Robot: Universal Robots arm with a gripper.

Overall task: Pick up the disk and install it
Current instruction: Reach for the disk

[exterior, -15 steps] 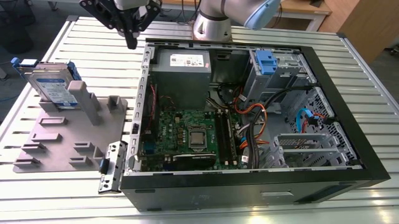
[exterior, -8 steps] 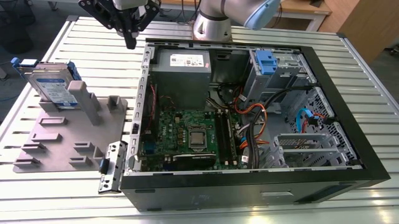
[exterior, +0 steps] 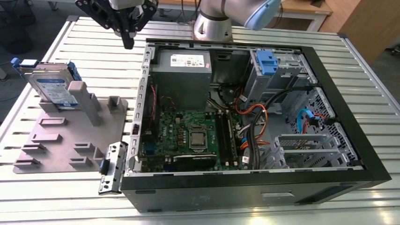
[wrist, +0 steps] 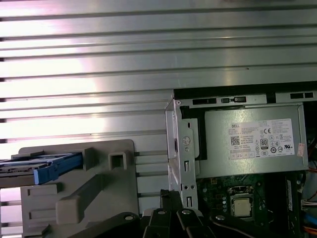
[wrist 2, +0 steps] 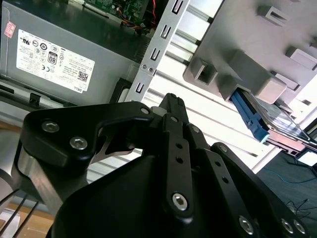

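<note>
Spanning the scene, a slatted metal counter (exterior: 81,37) is being occupied by an open computer case (exterior: 206,192). At the case's nine o'clock in the exterior view, a grey fixture (exterior: 56,140) is being used as a stand. At the case's eleven o'clock, the end effector (exterior: 128,44) is being held above the counter, fingers pressed together and nothing gripped. The disk (exterior: 53,89) is being propped on edge at the fixture's twelve o'clock end, untouched.

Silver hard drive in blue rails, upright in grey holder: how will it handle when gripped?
The silver metal hard drive with blue plastic rails looks rigid, likely dense. Standing on edge in the grey plastic holder, it could tip if nudged.
</note>
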